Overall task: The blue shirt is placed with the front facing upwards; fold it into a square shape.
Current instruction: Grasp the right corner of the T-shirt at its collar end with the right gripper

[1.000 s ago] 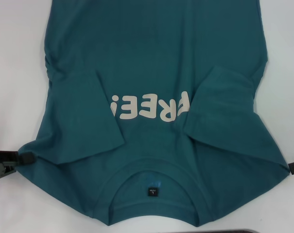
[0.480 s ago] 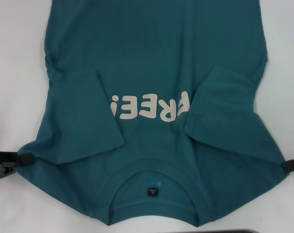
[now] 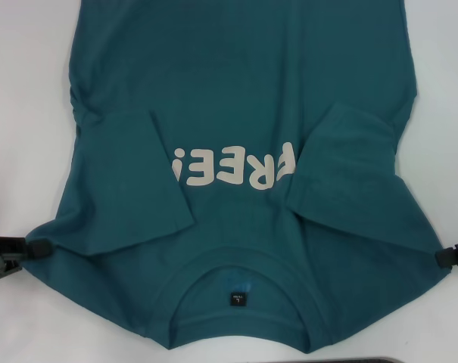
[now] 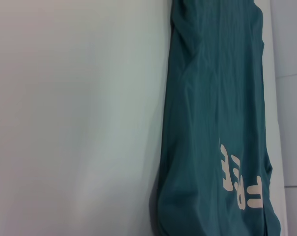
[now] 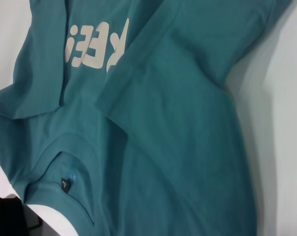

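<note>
Head view: the blue shirt [image 3: 244, 151] lies flat on the white worktop [image 3: 28, 91], front up, collar [image 3: 240, 283] at the near edge, "FREE!" lettering [image 3: 232, 168] reading upside down. Both sleeves are already turned inward over the chest, so the sleeve step looks done; the body remains full length, hem out of frame at the far side, so the lengthwise folds that make the square are judged still to come. Left claw [image 3: 39, 248] sits at the shirt's near left shoulder corner, tip touching the fabric edge; the cloth runs from that tip across toward the other arm. Right claw [image 3: 447, 257] is at the opposite shoulder corner, touching or just beside the edge. The left claw is closed, pinching cloth. Cannot tell for the right claw whether it is spread or pinching cloth; the tips are too small and half out of frame. Left wrist view: no fingers visible, only the shirt [image 4: 212, 123] stretching away from the claw beside bare worktop [image 4: 74, 108], lettering [image 4: 239, 179] close by. Right wrist view: again no fingers; sleeve fold [image 5: 153, 73], collar and small dark neck label [image 5: 65, 185] lie near this claw, with the cloth flat and not lifted; whether this claw has a grasp cannot be told here either.
</note>
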You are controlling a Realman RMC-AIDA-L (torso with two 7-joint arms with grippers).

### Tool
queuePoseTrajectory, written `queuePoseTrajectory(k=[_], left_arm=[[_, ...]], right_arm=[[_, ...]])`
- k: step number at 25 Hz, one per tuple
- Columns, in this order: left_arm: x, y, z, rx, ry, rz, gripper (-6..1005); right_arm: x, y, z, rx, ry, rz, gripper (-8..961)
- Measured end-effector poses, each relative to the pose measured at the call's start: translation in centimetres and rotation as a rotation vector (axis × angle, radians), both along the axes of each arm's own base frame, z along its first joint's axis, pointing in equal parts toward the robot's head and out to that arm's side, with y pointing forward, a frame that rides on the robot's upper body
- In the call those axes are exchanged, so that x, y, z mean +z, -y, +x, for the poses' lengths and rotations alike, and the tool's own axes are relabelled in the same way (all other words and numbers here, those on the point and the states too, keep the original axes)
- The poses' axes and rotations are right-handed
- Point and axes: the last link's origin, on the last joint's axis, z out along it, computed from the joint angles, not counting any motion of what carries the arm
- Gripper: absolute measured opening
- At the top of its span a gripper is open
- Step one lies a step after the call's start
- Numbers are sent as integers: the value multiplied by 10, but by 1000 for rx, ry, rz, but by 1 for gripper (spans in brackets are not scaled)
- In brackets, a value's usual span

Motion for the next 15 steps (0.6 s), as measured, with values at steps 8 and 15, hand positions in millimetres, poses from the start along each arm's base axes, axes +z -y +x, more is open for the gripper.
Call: queuePoseTrajectory(k=[8,15], left_arm=[[0,1,-2,7,-3,2,30],[0,2,-2,6,-4,1,29]], right_arm=[[-2,-1,-1,-7,5,-11,853],[-4,0,-1,-12,12,-20,853]])
